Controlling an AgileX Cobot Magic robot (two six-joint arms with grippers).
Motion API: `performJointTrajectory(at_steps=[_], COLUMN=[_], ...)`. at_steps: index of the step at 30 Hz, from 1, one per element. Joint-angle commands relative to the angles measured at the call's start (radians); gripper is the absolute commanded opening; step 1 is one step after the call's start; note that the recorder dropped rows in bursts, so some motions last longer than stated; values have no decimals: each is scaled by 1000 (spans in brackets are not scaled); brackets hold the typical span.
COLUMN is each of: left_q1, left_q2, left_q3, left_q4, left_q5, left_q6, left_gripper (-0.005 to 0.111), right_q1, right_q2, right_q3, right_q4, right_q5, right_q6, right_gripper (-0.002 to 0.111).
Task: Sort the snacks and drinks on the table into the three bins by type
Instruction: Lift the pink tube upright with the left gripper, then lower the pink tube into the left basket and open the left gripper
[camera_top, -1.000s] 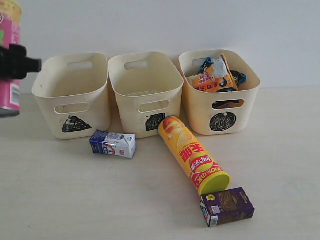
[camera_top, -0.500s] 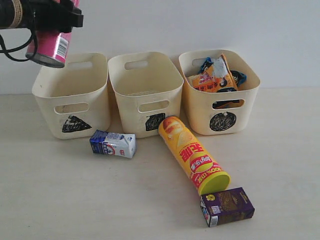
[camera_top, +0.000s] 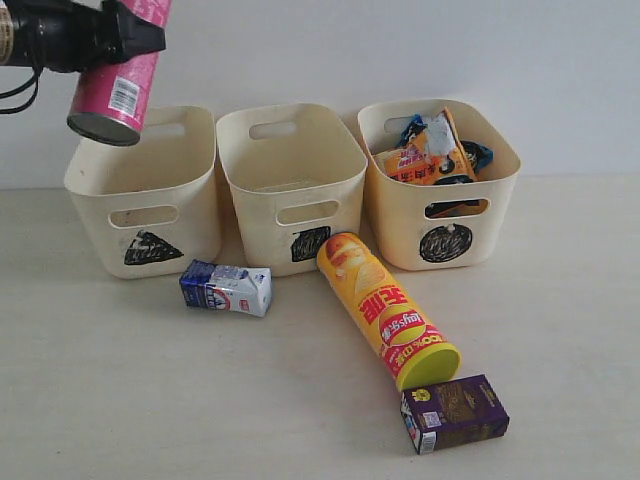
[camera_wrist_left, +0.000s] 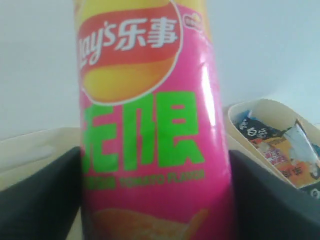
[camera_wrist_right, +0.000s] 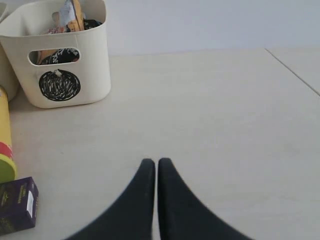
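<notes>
My left pincer (camera_top: 122, 35): clamped across the pink chip tube (camera_top: 118, 75), one dark finger on each side of the can
Held item position: the pink chip tube is in the air, tilted, with its metal end lowest and over the left rear of the triangle bin (camera_top: 95, 225); I cannot tell whether that end is below the rim
My right pincer (camera_wrist_right: 156, 167): jaws pressed together, grasping nothing, hovering over a bare part of the table (camera_top: 130, 400)
Triangle bin contents: none visible
Square bin (camera_top: 262, 215): middle of the row, between the other two; no contents visible
Circle bin (camera_top: 400, 225): right end of the row; holds the orange-white bag (camera_top: 430, 155) and the blue bag (camera_top: 480, 155)
Yellow-red chip tube (camera_top: 385, 305): lying on the table, one end close to the square bin, green lid pointing away from the bins
Blue-white carton (camera_top: 226, 288): lying on its side on the table, just in front of the triangle and square bins
Purple carton (camera_top: 455, 412): lying on the table, just beside the green lid of the yellow-red chip tube
</notes>
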Motion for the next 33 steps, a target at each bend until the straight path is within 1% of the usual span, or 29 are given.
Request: performJointTrajectory(at_steps=[1, 4, 7, 13, 19, 23, 24, 25, 26, 28, 31, 33], left_q1=[-29, -48, -51, -51, -51, -51, -51, -51, -51, -51, -51, -51], left_q2=[-5, 13, 43, 144, 219, 258, 266, 274, 281, 291, 300, 300], left_q3=[-6, -6, -6, -12, -81, -115, -119, -119, -121, -121, -121, -121], left_q4=[4, 4, 4, 4, -6, -6, -6, -6, -6, -6, -6, -6], left_q5=[218, 324, 344, 475, 437, 445, 450, 450, 450, 445, 435, 442], left_q6=[5, 33, 33, 16, 16, 16, 18, 18, 18, 18, 18, 18], left_gripper=[4, 4, 4, 4, 4, 4, 6, 9, 14, 28, 53, 65], right_q1=[-3, -3, -3, -3, -3, -3, -3, -3, -3, -3, -3, -3], right_q2=[-5, -5, -5, -5, -5, -5, -5, -5, -5, -5, -5, -5], right_q3=[4, 4, 4, 4, 4, 4, 4, 4, 4, 4, 4, 4], right_q4=[-3, -3, -3, -3, -3, -3, -3, -3, -3, -3, -3, -3], right_q5=[-4, -4, -4, -4, -4, -4, -4, -4, -4, -4, -4, -4], right_q6=[6, 6, 6, 6, 6, 6, 6, 6, 6, 6, 6, 6], right_gripper=[0, 0, 0, 0, 0, 0, 0, 0, 0, 0, 0, 0])
